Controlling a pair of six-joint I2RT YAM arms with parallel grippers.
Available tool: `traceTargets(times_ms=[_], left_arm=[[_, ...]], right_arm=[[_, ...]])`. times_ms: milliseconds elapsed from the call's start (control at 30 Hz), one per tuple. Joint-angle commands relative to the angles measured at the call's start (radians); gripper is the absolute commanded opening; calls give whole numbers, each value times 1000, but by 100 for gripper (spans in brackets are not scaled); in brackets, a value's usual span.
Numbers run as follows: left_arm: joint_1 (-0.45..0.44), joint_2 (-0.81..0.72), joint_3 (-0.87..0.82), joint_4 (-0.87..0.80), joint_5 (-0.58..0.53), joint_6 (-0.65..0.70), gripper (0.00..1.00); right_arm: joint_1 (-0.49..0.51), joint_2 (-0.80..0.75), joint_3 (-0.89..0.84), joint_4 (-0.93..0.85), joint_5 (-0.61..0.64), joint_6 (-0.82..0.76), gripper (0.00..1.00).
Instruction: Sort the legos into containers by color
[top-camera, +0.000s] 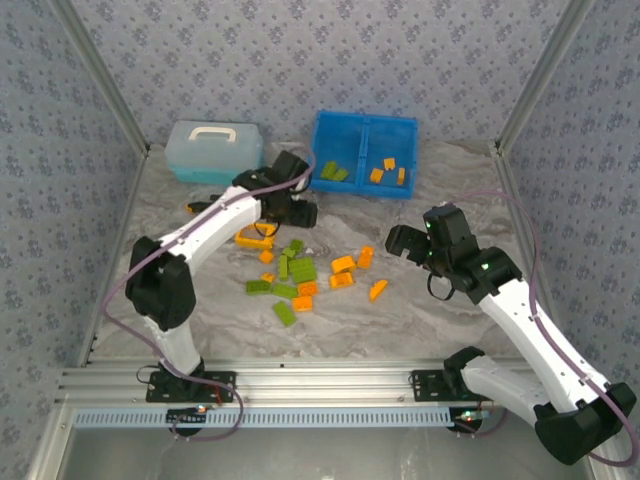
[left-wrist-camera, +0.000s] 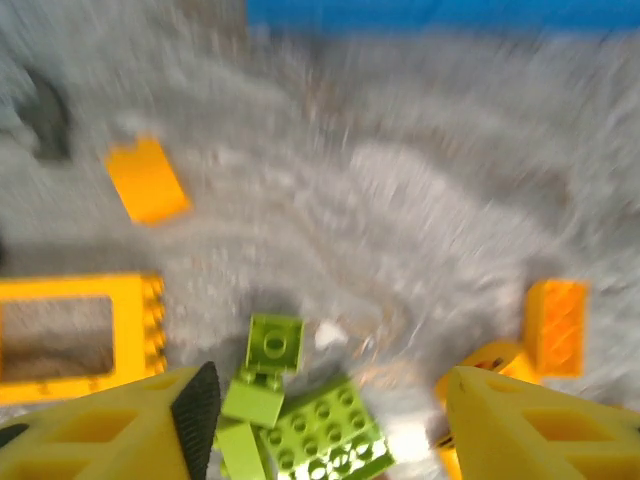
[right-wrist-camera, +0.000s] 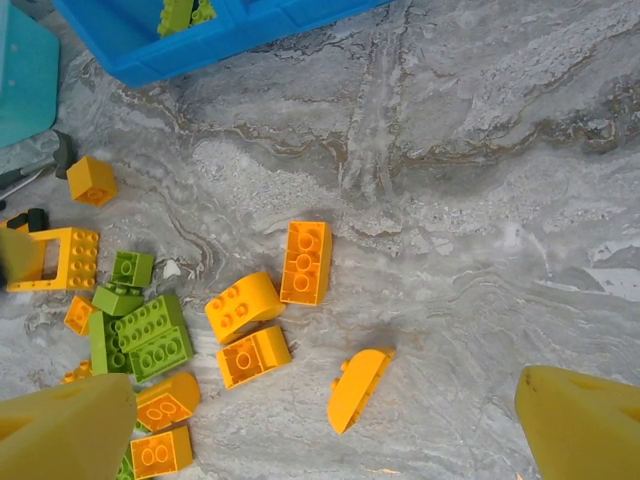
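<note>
Although a few bricks already lie in the tray, most of the sorting looks left to do. The table carries everything. At its far edge is the blue tray, with green bricks in its left compartment and orange ones in its right. A pale blue lidded box stands just left of it. Nearer, in the middle, the legos lie in a mixed green and orange scatter, well apart from the tray.

The left gripper hangs over the far left part of that scatter, jaws apart and nothing clamped. Its wrist view is blurred, but green bricks lie on the table within the gap. The right gripper stands at its widest, empty, above the orange pieces on the right.

The green bricks under the left gripper touch one another, and an orange brick sits just beside its right finger. Closing here could pinch two at once, or drag the orange one into the green compartment. The orange frame piece lies near the other finger and could be knocked. On the right, the curved orange brick has a rounded back that would likely slip from flat pads.
</note>
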Motion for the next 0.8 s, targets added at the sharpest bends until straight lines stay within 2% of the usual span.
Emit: traceTargets(times_ms=[0, 200, 367, 433, 600, 767], left_arm=[[-10, 27, -36, 14, 34, 99, 70], [-10, 147, -24, 36, 10, 141, 77], [-9, 238, -9, 65, -33, 151, 76], [-7, 262, -6, 76, -61, 146, 70], [-7, 284, -16, 109, -65, 119, 46], [-6, 248, -37, 145, -46, 91, 33]], right_arm=[[16, -4, 7, -3, 14, 26, 100], [28, -8, 4, -11, 29, 34, 100], [33, -8, 11, -21, 38, 34, 100], [33, -8, 15, -31, 43, 33, 100], [35, -18, 15, -45, 51, 33, 100], [36, -21, 16, -42, 50, 34, 100]])
